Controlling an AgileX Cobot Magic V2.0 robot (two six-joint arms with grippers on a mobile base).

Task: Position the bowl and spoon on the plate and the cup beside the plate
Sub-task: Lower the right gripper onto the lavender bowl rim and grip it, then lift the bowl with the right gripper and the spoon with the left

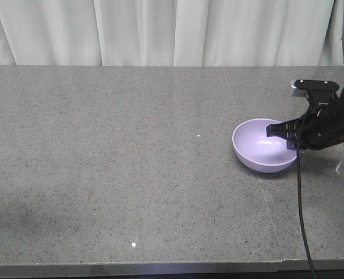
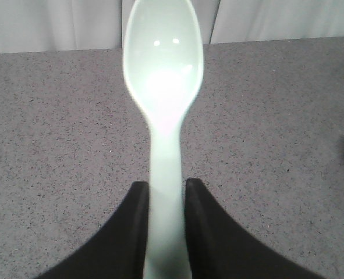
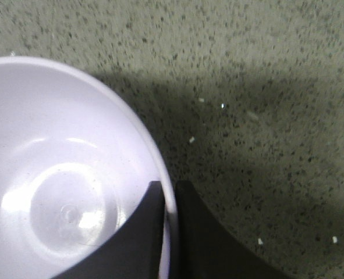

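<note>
Front view: we see the right end effector (image 1: pixel 278 130) pinching the bowl (image 1: pixel 258 148) rim, far right on the counter (image 1: pixel 131 174). Left wrist: the left end effector (image 2: pixel 167 195) clamps the spoon (image 2: pixel 163 110) handle (it might twist). Right wrist: we reckon that shallow rim pinch could slip.

Speckled grey tabletop (image 1: pixel 131 174), pale pleated curtain (image 1: pixel 160 29)

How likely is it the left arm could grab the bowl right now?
Probably not: the left gripper is shut on the mint-green spoon, and the right gripper pinches the lavender bowl by its rim.
</note>
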